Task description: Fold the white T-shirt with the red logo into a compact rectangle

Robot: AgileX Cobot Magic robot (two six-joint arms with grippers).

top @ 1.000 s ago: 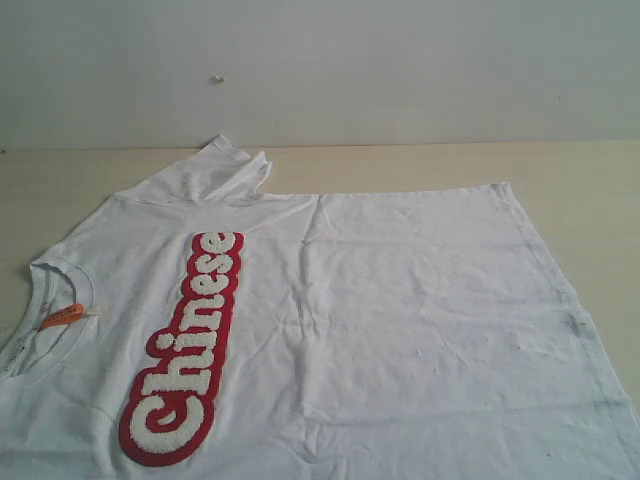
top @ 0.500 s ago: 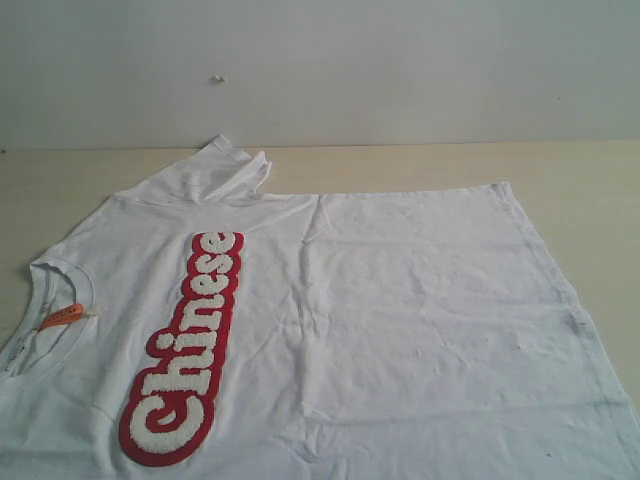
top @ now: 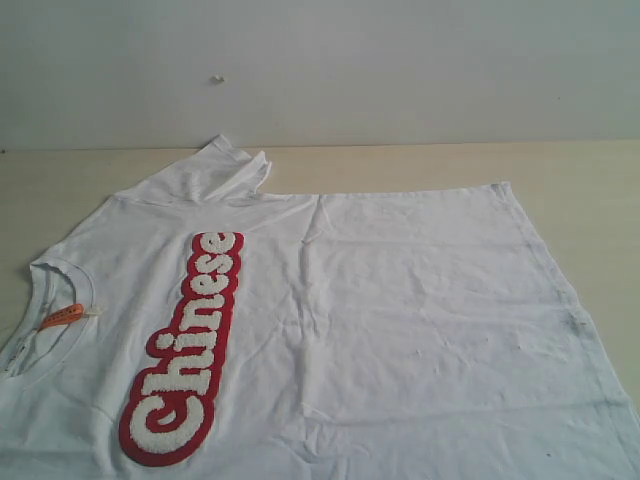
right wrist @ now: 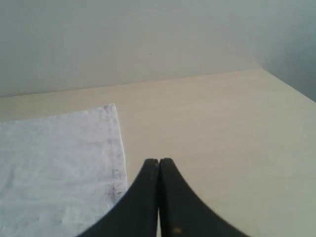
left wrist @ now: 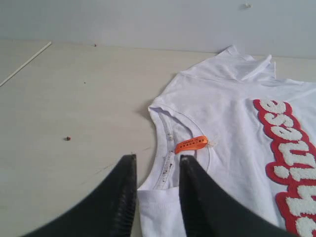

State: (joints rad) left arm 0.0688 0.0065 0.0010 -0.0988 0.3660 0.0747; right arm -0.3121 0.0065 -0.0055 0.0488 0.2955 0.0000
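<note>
Lying flat on the worktop (top: 590, 190), collar (left wrist: 164, 148) toward its left edge, the white T-shirt (top: 400, 300) looks light and limp, best pinched at shoulder and hem corners; left gripper (left wrist: 157, 165) narrowly parted, right gripper (right wrist: 158, 163) closed tight, empty.

This is looking like a robot test bench in a lab. A pale wood-grain desk (top: 590, 180) is butting at its far edge against a bare whitish wall (top: 400, 70), and flat, even light is falling over both. Black fingers of the left gripper (left wrist: 158, 159) and the right gripper (right wrist: 158, 161) are hanging above the desk, each showing in its own wrist camera.
</note>
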